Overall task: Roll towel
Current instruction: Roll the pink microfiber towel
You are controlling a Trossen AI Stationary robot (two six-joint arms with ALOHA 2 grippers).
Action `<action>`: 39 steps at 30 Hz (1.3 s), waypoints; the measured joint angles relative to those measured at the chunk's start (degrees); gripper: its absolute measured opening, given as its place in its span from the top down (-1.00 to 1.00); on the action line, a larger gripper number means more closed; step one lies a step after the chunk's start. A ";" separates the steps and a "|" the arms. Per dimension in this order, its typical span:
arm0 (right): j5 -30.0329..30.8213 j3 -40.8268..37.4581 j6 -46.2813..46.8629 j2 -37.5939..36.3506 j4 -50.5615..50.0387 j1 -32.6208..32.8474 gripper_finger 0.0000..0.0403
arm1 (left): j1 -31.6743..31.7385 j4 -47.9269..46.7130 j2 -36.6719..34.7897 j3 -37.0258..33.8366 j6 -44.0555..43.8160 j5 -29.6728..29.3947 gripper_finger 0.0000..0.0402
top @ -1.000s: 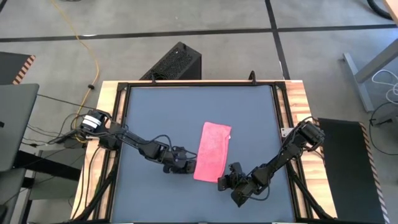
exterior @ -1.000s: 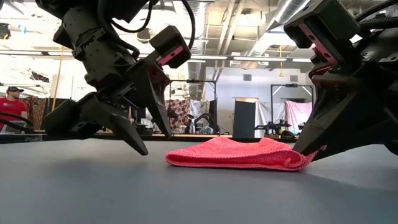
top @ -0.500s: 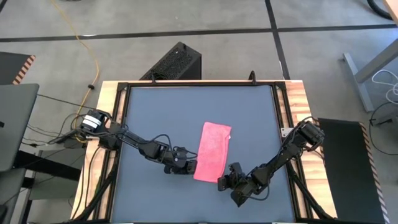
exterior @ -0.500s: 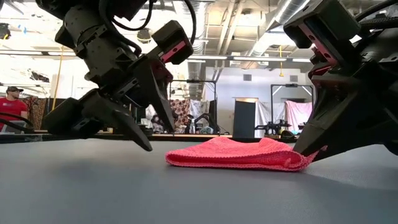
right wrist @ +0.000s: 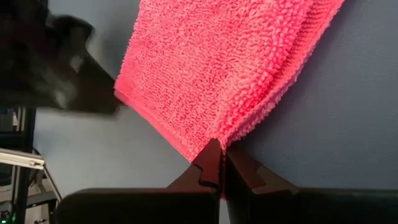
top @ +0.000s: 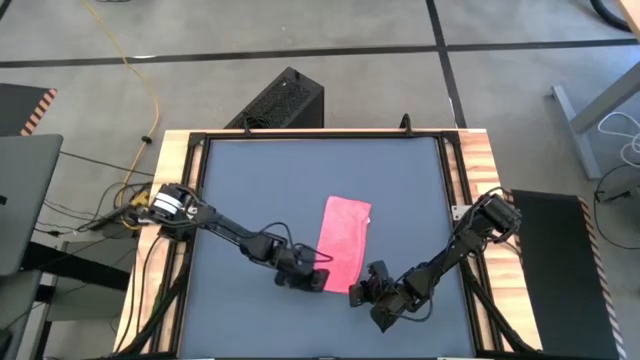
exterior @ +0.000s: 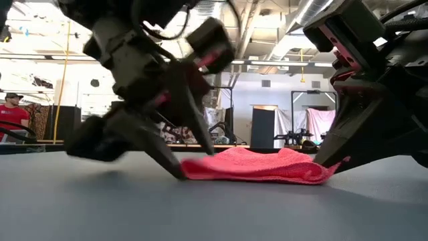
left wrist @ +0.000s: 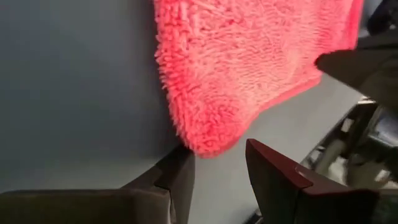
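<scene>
On the dark grey desk (top: 260, 190), a little right of centre and about midway between the far and near edges, the pink towel (top: 343, 243) lies folded into a long narrow strip, flat on the surface. Down at its near end, both arms are in play! The right gripper (top: 357, 291) sits at the towel's near right corner, fingers (right wrist: 211, 163) pressed together with the cloth's corner pinched between the tips, clear in the right wrist view. The left gripper (top: 322, 279) is low at the near left corner, fingers (left wrist: 273, 171) apart, one tip on either side of the fluffy corner and nothing clamped. From the low view, the left gripper's dark fingertip touches the desk right at the towel's edge, while the right one holds the opposite end slightly lifted.
</scene>
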 joint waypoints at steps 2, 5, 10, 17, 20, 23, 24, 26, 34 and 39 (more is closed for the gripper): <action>0.06 -0.02 -0.03 0.00 0.07 0.11 0.85 | -0.15 -0.98 0.02 1.20 3.19 -2.15 0.31; 0.63 -0.02 -0.15 0.00 0.27 0.67 0.85 | 0.25 -1.39 -0.13 1.40 5.23 -4.96 0.31; 0.50 -0.02 -0.05 0.01 0.25 0.74 0.85 | 1.43 -3.73 -0.37 1.42 5.43 -4.40 0.31; 0.37 0.00 0.12 0.00 -0.07 0.72 0.85 | 1.57 -4.41 -0.71 1.42 5.47 -3.38 0.31; 0.12 0.00 0.15 0.00 -0.17 0.72 0.85 | 1.44 -4.32 -0.71 1.42 5.45 -3.38 0.31; -0.01 0.02 0.15 0.00 -0.23 0.72 0.85 | 1.09 -3.66 -0.71 1.40 4.87 -3.31 0.31; -0.02 0.02 0.15 0.00 -0.26 0.72 0.85 | 0.93 -3.39 -0.71 1.37 4.54 -3.30 0.31; -0.03 0.02 0.15 0.00 -0.29 0.72 0.85 | 0.80 -2.85 -0.71 1.36 4.23 -2.94 0.31; -0.05 0.02 0.15 0.00 -0.38 0.72 0.85 | 0.76 -2.16 -1.87 1.29 3.56 -2.88 0.31; -0.06 0.02 0.13 0.00 -0.34 0.72 0.85 | 0.79 -3.14 -2.96 1.30 4.62 -4.15 0.31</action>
